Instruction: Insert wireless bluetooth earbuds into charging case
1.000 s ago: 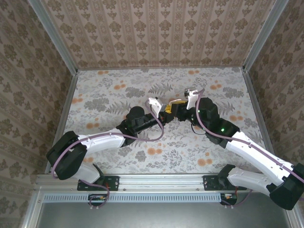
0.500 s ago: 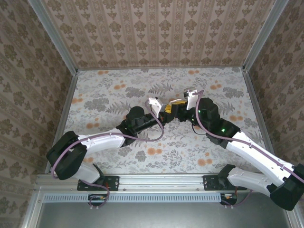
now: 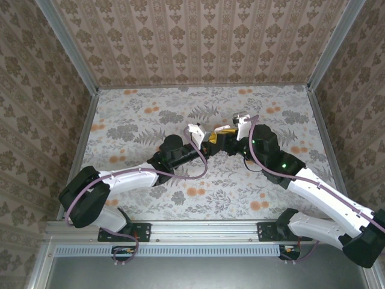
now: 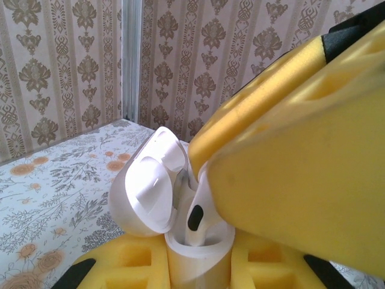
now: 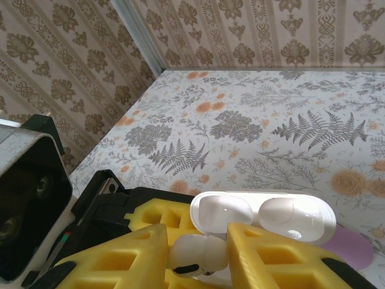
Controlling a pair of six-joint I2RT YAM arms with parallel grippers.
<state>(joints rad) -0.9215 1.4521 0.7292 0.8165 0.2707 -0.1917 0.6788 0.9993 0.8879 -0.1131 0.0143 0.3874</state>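
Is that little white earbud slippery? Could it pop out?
Probably slippery: the earbud looks smooth, glossy and rounded, so it might squirt out from between the soft yellow fingers if they pinched it. It is tiny, so it is likely very light. Loose on the table, its rounded shape would probably let it roll.

— What covers the counter point(image 3: 138, 117)?
— Grey ferns and orange flowers, printed all over.
— Anything lying on it?
— One pale pink rounded thing point(image 5: 356, 248), lower right of the right wrist view, partly hidden.

No legible txt, labels or nos. anywhere.
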